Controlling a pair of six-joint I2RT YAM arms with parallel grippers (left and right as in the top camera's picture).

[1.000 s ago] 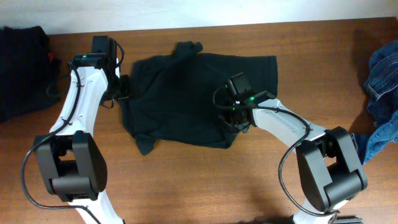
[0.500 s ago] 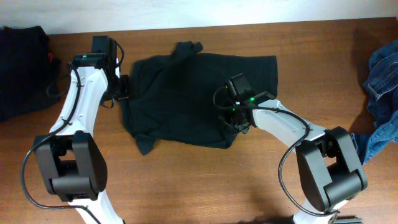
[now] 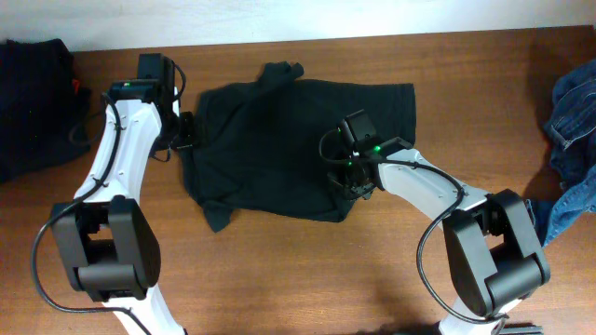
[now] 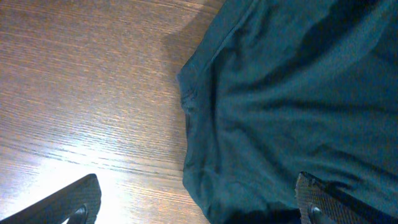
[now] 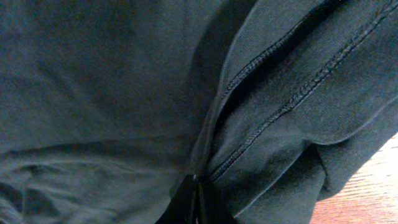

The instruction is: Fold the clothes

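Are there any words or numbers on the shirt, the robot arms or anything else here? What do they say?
None: no word, number or label can be read in any view.
The black T-shirt is plain and shows only stitching.
A small red spot on the dark pile at the left edge is too small to read.
The green light on the right arm is only a lamp, not a sign.

Table: brown wood-grain tabletop (image 3: pixel 279 279), glossy finish, fills the overhead view.
Backdrop: pale off-white strip (image 3: pixel 372 17) bordering the tabletop's far edge.
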